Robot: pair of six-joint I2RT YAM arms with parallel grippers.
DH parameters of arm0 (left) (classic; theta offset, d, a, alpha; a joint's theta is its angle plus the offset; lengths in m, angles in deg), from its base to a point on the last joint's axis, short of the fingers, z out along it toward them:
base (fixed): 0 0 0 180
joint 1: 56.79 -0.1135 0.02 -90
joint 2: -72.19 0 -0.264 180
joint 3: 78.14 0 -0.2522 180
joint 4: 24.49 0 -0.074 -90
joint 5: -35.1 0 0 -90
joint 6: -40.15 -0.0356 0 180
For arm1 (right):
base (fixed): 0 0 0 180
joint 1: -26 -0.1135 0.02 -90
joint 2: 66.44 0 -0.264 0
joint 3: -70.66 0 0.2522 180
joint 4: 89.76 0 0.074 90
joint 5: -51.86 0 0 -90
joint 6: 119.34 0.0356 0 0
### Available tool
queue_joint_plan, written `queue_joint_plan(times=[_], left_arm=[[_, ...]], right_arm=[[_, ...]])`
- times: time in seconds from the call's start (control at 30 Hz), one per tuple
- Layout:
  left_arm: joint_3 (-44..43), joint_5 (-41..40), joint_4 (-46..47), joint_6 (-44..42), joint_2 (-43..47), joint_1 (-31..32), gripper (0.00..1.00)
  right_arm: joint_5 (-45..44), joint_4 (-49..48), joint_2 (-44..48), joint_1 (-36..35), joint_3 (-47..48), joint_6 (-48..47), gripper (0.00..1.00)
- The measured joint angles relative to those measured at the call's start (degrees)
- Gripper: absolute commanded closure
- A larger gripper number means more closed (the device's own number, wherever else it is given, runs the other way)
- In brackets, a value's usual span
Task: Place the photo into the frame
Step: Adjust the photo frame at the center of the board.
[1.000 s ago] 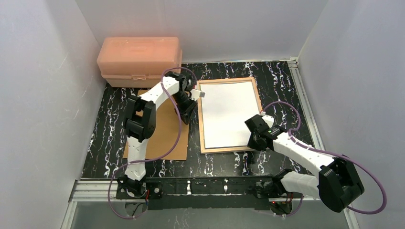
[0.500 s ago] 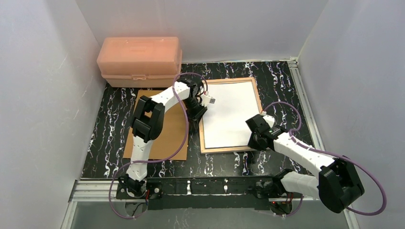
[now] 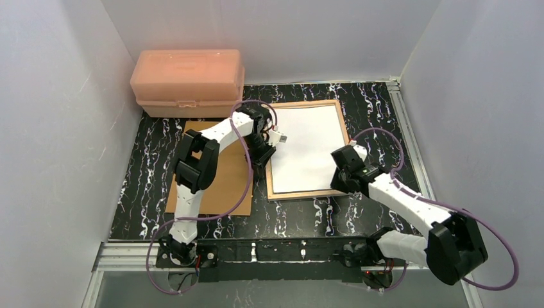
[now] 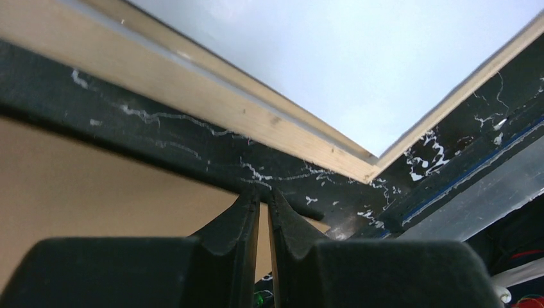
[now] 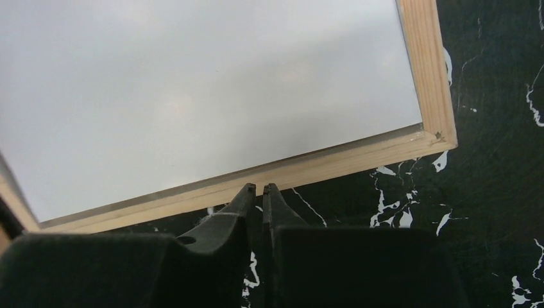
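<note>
The frame lies back-up on the black marbled table, its tan wood edge showing. The photo lies inside it, plain white back up, and fills the opening. My left gripper is shut and empty, low beside the frame's left edge; its wrist view shows the frame's wood rail and the white sheet ahead of the fingertips. My right gripper is shut and empty, its tips against the frame's near rail close to the near right corner, with the photo beyond.
A loose brown backing board lies flat left of the frame, under the left arm; it also shows in the left wrist view. A pink plastic box stands at the back left. White walls enclose the table.
My left gripper moved a little lower beside the frame's left edge. My right gripper moved forward, and the frame slid a little away from the arms.
</note>
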Motion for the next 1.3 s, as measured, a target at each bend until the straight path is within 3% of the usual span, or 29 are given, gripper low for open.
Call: queue_joint_plan(times=[0.13,0.27,0.33,0.47,0.83,1.07,1.3], left_arm=[[0.74,-0.15,-1.29,-0.37,3.67,-1.03,0.89],[0.81,-0.13,-2.56,-0.26,8.04,-3.06,0.75],[0.81,-0.15,-2.95,0.24,9.44,-3.87,0.69],[0.59,-0.11,-3.34,2.36,9.79,-5.03,0.66],[0.17,2.12,-0.09,10.91,7.5,-5.18,0.65],[-1.55,4.15,2.71,12.7,1.9,-5.18,0.65],[-3.06,4.61,4.48,14.4,-2.45,-5.18,0.7]], right_arm=[[-0.31,1.38,3.39,0.07,4.68,-1.18,0.4],[-3.17,1.18,0.35,1.73,11.21,-3.39,0.17],[-4.5,0.13,-2.73,4.2,13.77,-4.72,0.13],[-6.1,-3.93,-7.06,10.73,14.82,-7.21,0.14],[-5.81,-12.7,-19.21,22.4,16.0,-10.32,0.28],[-3.87,-14.56,-19.41,24.0,13.18,-9.03,0.3],[-2.34,-15.08,-18.25,25.62,7.89,-6.6,0.4]])
